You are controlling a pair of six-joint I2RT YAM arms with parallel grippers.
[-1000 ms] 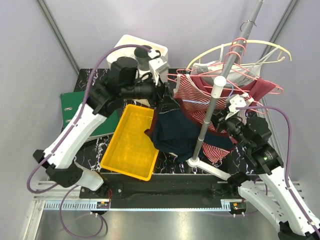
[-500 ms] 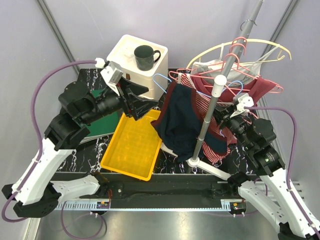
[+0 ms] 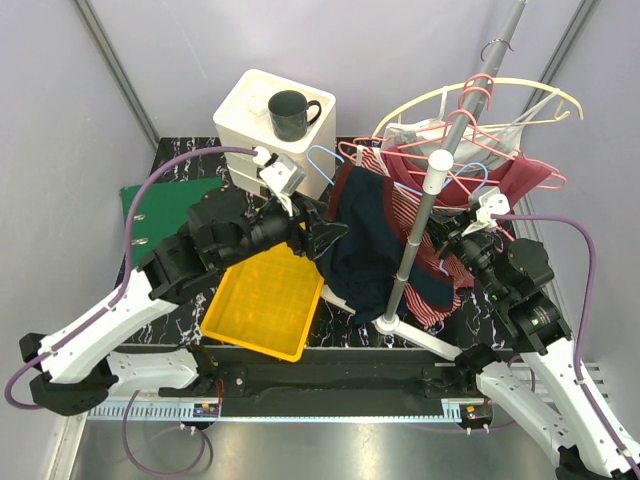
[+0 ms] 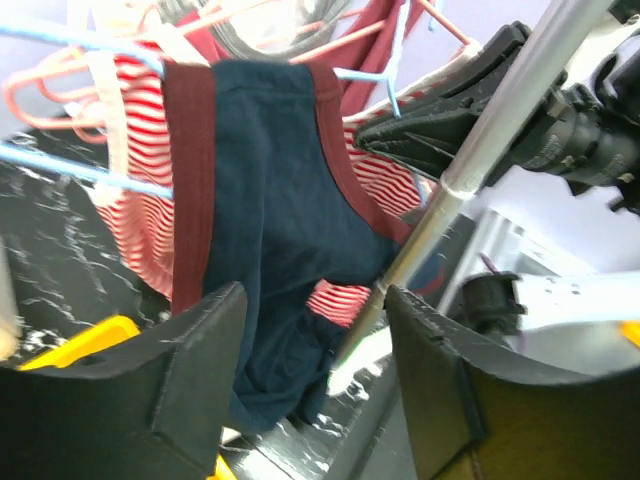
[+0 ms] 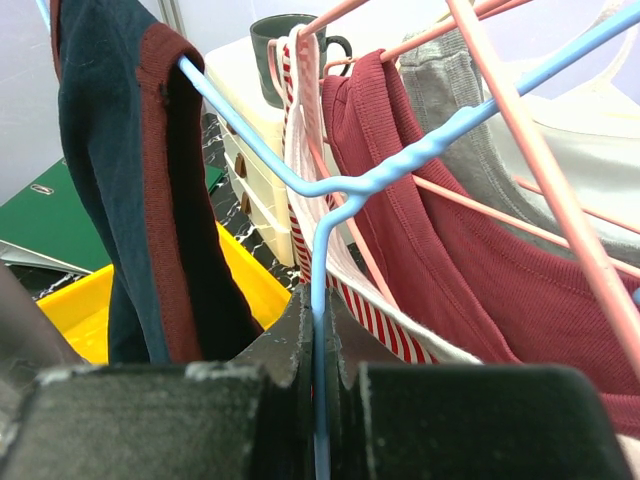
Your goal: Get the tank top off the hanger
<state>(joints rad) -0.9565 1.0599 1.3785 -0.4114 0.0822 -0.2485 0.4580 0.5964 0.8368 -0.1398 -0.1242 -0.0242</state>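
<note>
Left arm swung back toward tank top, jaws apart; right jaws clamp hanger.

Top view looks down from high at the near side over the whole table. Left wrist view faces the rack from near. Right wrist view sits against the hanger. All 3 share the navy top.

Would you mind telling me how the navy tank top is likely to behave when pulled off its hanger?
Probably floppy: the navy tank top hangs in loose folds, bunched at the bottom. Likely light, since a thin blue hanger carries it. Its strap drapes over that wire, which the right gripper pinches, so it may snag.
</note>
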